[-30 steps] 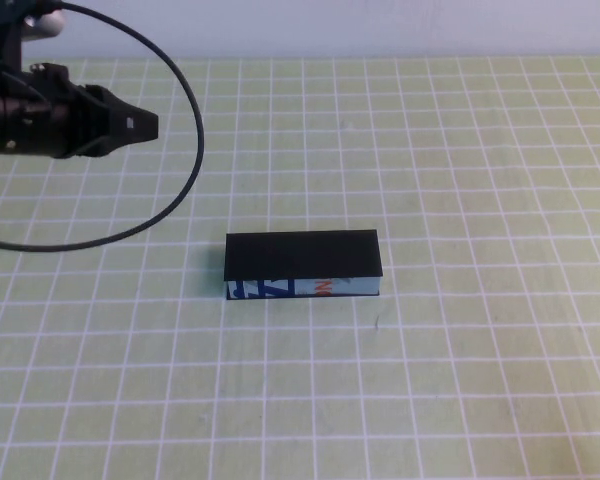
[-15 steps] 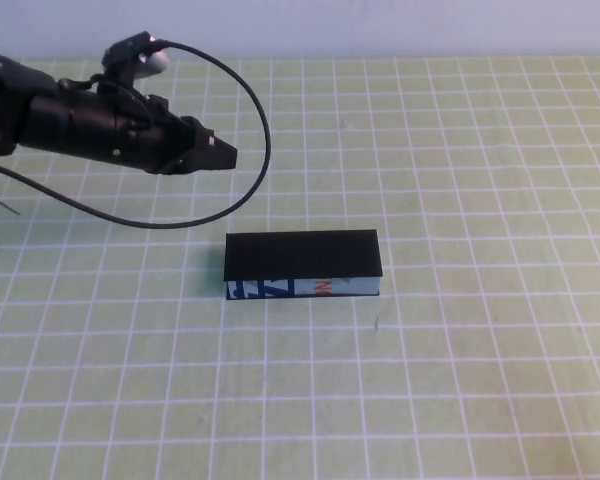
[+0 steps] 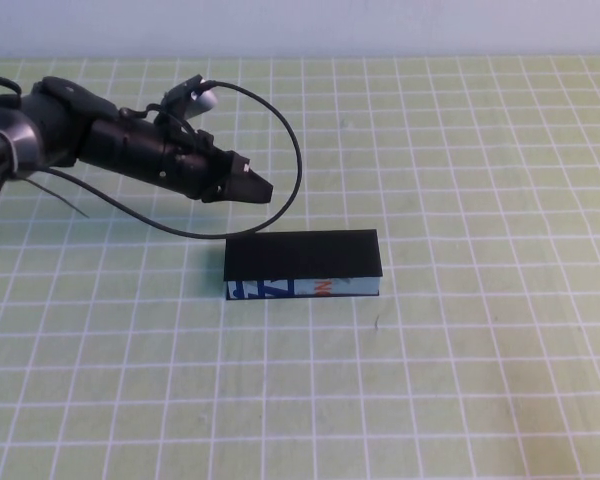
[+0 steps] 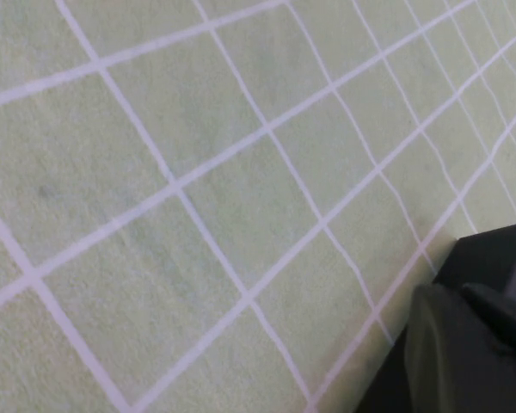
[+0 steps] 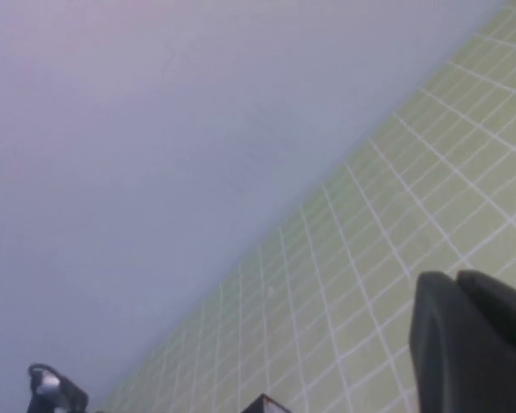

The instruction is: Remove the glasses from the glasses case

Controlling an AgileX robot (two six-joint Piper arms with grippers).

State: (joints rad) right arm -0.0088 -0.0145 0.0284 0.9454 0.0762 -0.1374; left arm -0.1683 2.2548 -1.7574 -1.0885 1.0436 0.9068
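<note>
Now glasses case (image 3: 303, 263) sits closed on mat (image 3: 480, 380).

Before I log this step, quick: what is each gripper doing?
Left gripper: shut, empty, above the mat just behind the glasses case.
Right gripper: shut, empty, moving, away from the case.

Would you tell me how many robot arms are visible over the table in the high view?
1: the left arm, its tool just behind the closed case. The right tool shows only on its wrist camera.
</note>
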